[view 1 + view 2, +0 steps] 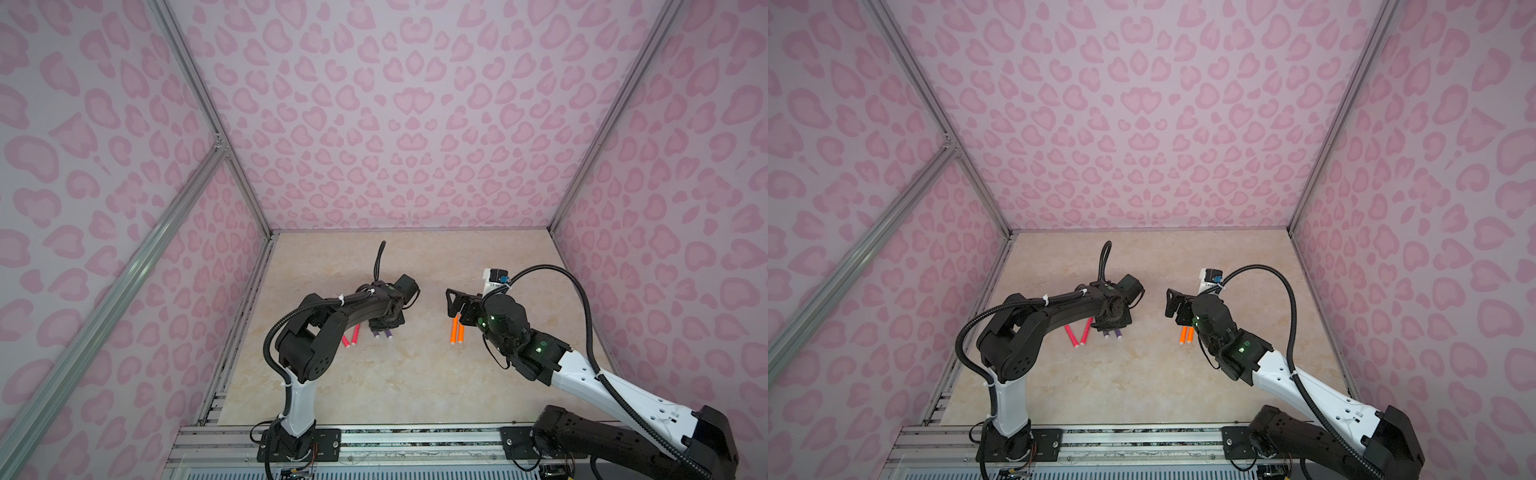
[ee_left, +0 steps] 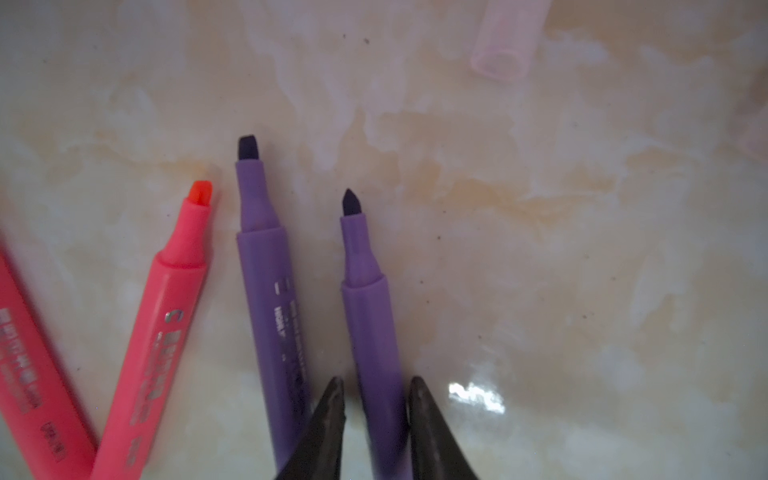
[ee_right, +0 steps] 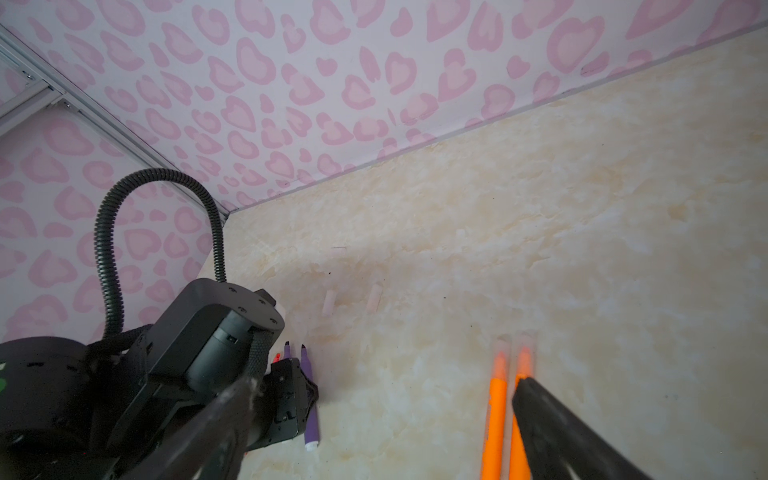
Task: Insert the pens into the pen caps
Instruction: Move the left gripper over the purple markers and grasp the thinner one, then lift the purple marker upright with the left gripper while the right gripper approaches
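Though slender, wedge-tipped purple pen (image 2: 266,291)

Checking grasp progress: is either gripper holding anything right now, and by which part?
Left gripper straddles the barrel of the purple marker pen farther from the pink pens; firm grip cannot be told. Right gripper is open, empty.

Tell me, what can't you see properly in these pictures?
- Left wrist view: unclear whether the left pincer squeezes the purple pen; a pink pen is cut by the edge.
- Both top views: clear caps too faint to spot.
- Right wrist view: a finger of the right pincer covers part of one orange pen.
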Controlling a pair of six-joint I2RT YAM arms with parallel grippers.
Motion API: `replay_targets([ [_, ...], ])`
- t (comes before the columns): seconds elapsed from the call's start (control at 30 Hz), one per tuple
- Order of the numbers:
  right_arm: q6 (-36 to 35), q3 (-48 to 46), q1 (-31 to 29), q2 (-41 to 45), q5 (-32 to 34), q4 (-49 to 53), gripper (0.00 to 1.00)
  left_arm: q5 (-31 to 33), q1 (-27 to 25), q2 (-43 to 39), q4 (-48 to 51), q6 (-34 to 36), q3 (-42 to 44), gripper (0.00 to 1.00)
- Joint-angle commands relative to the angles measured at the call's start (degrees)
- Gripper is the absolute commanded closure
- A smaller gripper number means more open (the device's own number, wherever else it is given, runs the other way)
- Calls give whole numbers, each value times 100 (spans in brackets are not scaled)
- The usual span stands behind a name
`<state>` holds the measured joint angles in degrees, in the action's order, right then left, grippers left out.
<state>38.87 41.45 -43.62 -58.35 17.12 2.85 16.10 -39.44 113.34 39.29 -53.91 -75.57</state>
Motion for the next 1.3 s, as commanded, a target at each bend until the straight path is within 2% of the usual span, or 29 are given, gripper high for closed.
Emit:
replay_targets([
  [0.0,0,10,-7,-44,58,-94,1,-12,7,109,211,-42,-35,73],
  [0.2,-2,21,-11,-84,11,-121,1,-87,7,257,222,-26,-115,74],
  [0.33,10,30,-7,-90,54,-83,2,-69,8,310,261,-61,-115,70],
  [0.5,12,34,-7,-67,34,-65,2,-11,7,303,318,-79,-115,70],
  [0.8,39,-12,-11,-28,54,-90,2,-163,7,199,140,-30,-27,84],
  [0.9,100,-46,-7,-37,69,-140,1,-249,7,69,7,85,31,95],
  [1.1,802,-512,2,14,54,-717,3,-278,-41,-929,-788,496,536,96],
  [1.27,1447,-945,1,-194,-360,-1508,10,-665,-351,-2046,-2267,1252,1298,96],
])
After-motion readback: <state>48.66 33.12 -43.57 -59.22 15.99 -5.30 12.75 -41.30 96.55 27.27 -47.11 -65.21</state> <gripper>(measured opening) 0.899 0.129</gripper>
